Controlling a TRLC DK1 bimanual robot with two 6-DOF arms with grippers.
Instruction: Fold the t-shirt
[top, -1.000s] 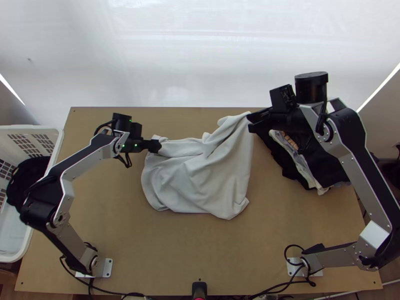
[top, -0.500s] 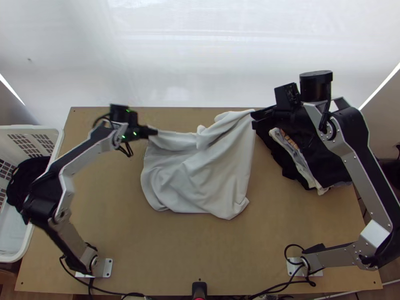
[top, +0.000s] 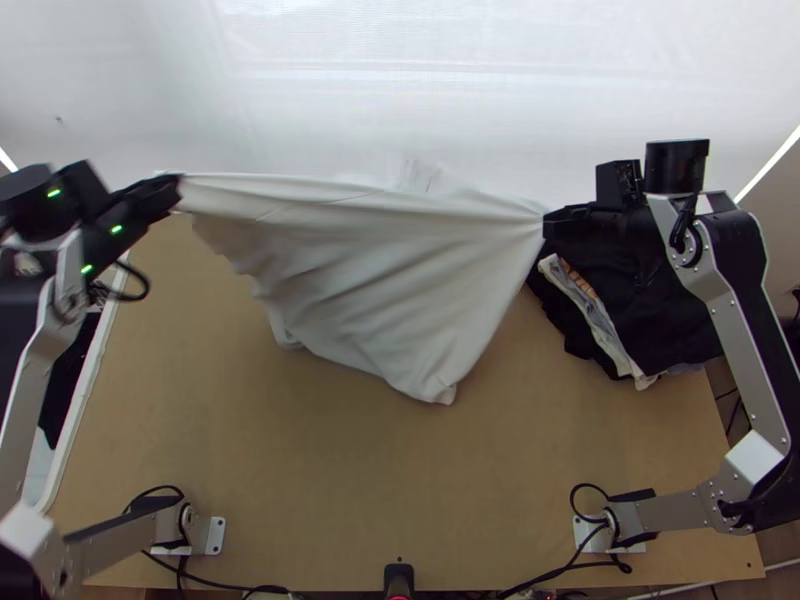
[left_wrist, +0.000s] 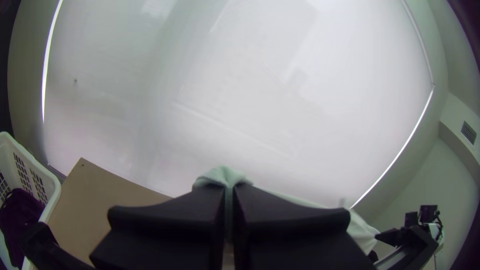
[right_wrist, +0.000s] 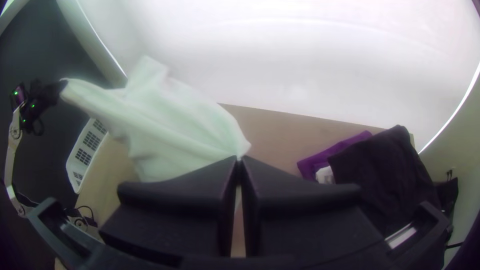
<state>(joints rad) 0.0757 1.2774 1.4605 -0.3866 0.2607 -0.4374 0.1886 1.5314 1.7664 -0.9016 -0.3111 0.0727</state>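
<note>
A pale grey-white t-shirt (top: 370, 270) hangs stretched between both grippers above the table in the top view, its lower part drooping in loose creases. My left gripper (top: 178, 190) is shut on one upper corner of the cloth, high at the far left. On the opposite corner, my right gripper (top: 548, 222) is shut beside the dark clothes. In the left wrist view a bit of cloth (left_wrist: 222, 176) pokes out between the pressed-together fingers of the left gripper (left_wrist: 229, 192). The right wrist view has the t-shirt (right_wrist: 170, 130) running from the right gripper (right_wrist: 239, 165) toward the other arm.
A pile of folded dark clothes (top: 650, 310) with some white lies at the table's right side. The white laundry basket (top: 85, 400) with dark cloth stands off the left edge, partly under the left arm. Bare tabletop (top: 400, 480) stretches across the near side.
My left gripper has moved far to the left and up with its corner, pulling the t-shirt taut and lifting much of it. My right gripper has shifted slightly right, still holding the cloth.
</note>
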